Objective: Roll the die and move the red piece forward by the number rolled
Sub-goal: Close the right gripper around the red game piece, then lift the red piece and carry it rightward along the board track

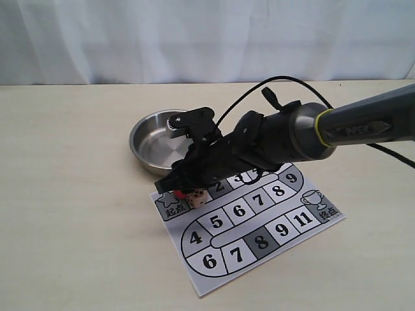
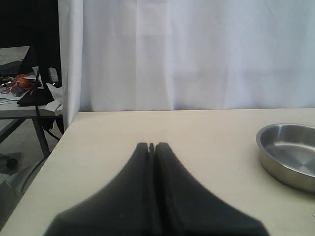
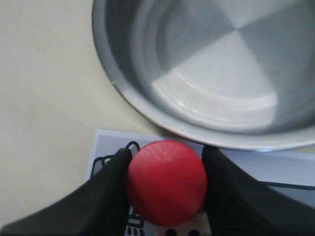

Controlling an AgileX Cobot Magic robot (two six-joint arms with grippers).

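Note:
The red piece (image 3: 167,182) stands between my right gripper's (image 3: 167,155) two black fingers, both of which touch its sides, so the gripper is shut on it. In the exterior view the right gripper (image 1: 174,189) sits low over the start square at the board's left end, and only a sliver of the red piece (image 1: 177,192) shows under it. The die (image 1: 198,198), pale with black pips, rests on the board right beside the piece; its top edge (image 3: 189,230) peeks out below the piece. My left gripper (image 2: 151,146) is shut and empty above bare table.
A steel bowl (image 1: 155,146) stands just behind the board's start end, close to the right gripper. The printed game board (image 1: 253,220) with numbered squares lies flat, running toward the front right. The right arm's cable (image 1: 285,81) arches above.

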